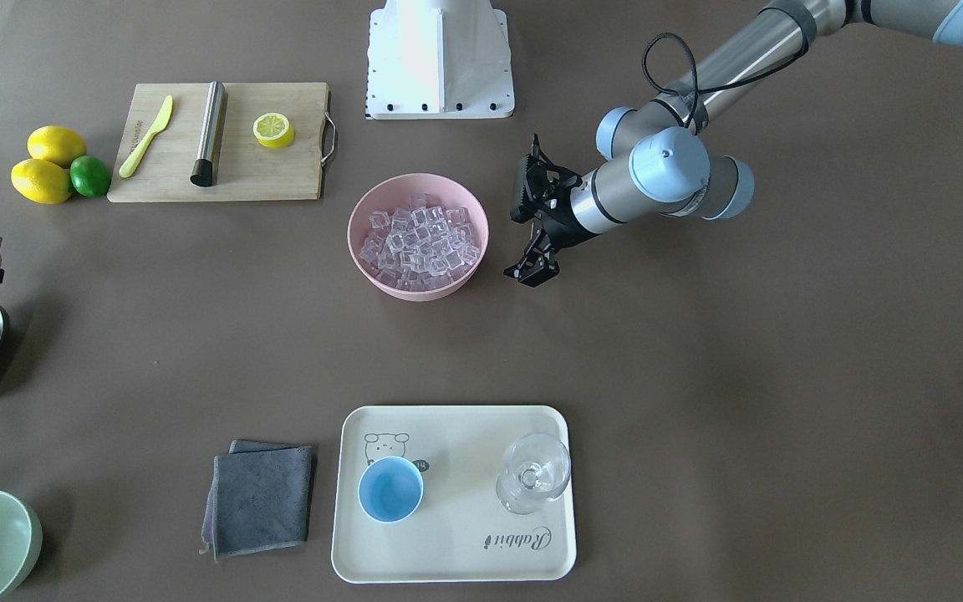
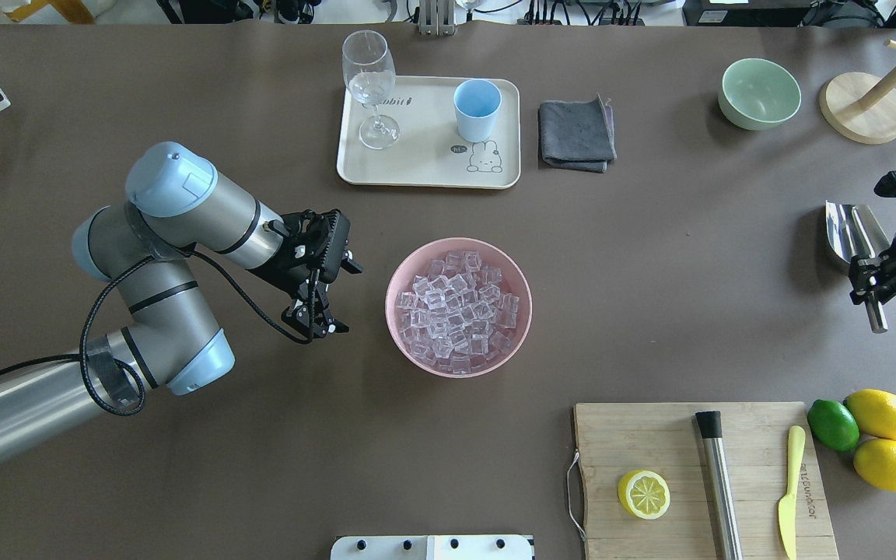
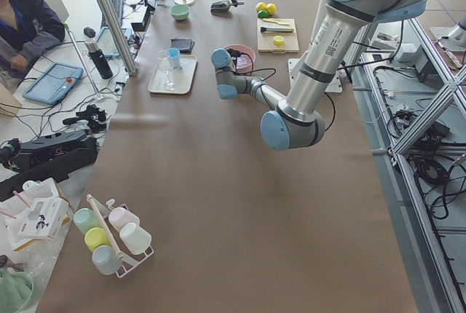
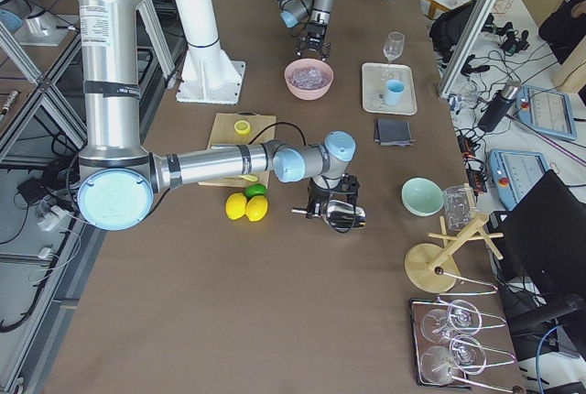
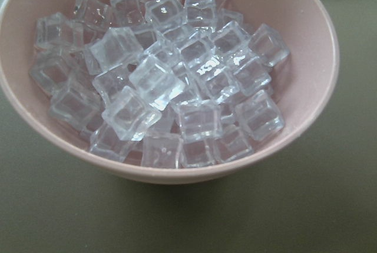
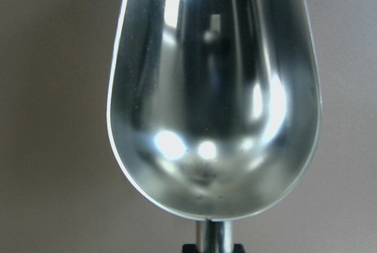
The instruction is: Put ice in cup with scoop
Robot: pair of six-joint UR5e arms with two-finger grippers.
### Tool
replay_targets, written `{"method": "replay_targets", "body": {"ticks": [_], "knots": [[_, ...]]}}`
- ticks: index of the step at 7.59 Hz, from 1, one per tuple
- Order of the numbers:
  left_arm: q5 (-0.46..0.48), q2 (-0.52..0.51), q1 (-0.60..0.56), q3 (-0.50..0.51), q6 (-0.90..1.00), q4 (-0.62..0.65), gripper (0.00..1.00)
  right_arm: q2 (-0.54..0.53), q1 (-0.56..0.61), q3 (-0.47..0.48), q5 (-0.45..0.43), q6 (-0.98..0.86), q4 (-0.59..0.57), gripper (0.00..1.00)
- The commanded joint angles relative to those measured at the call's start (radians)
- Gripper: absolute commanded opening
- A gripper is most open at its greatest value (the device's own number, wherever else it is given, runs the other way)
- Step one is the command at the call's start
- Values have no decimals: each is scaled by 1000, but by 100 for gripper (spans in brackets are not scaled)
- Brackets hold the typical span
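The ice (image 2: pixel 460 311) fills a pink bowl (image 2: pixel 390 307) at the table's middle; it also shows in the front view (image 1: pixel 420 242) and fills the left wrist view (image 5: pixel 165 82). My left gripper (image 2: pixel 316 327) is open and empty, just left of the bowl and apart from it. My right gripper (image 2: pixel 872 280) is shut on the thin handle of the steel scoop (image 2: pixel 848 229) at the far right. The scoop's trough (image 6: pixel 215 100) is empty. The light-blue cup (image 2: pixel 477 109) stands upright and empty on a cream tray (image 2: pixel 425 167) at the far side.
A clear stemmed glass (image 2: pixel 370 85) stands on the tray beside the cup. A grey cloth (image 2: pixel 576 134) and a pale-green bowl (image 2: pixel 759 93) lie right of the tray. A cutting board (image 2: pixel 650 443) holds a lemon half, a steel cylinder and a knife.
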Motion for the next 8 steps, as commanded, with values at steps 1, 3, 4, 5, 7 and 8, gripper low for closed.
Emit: {"method": "replay_targets", "body": {"ticks": [1, 3, 4, 5, 7, 8], "knots": [[108, -11, 3, 9, -10, -31, 98, 106, 6, 187, -160, -187, -401, 0], [205, -18, 57, 9, -117, -98, 98, 135, 8, 215, -154, -187, -371, 0], [218, -18, 74, 9, -117, -97, 98, 139, 8, 236, -139, -212, -326, 0], [206, -16, 75, 9, -119, -96, 98, 127, 8, 251, -135, -309, -240, 0], [207, -11, 84, 11, -119, -94, 98, 136, 8, 294, -140, -427, -206, 0], [207, -11, 84, 17, -119, -94, 98, 143, 8, 302, -149, -589, -205, 0]]}}
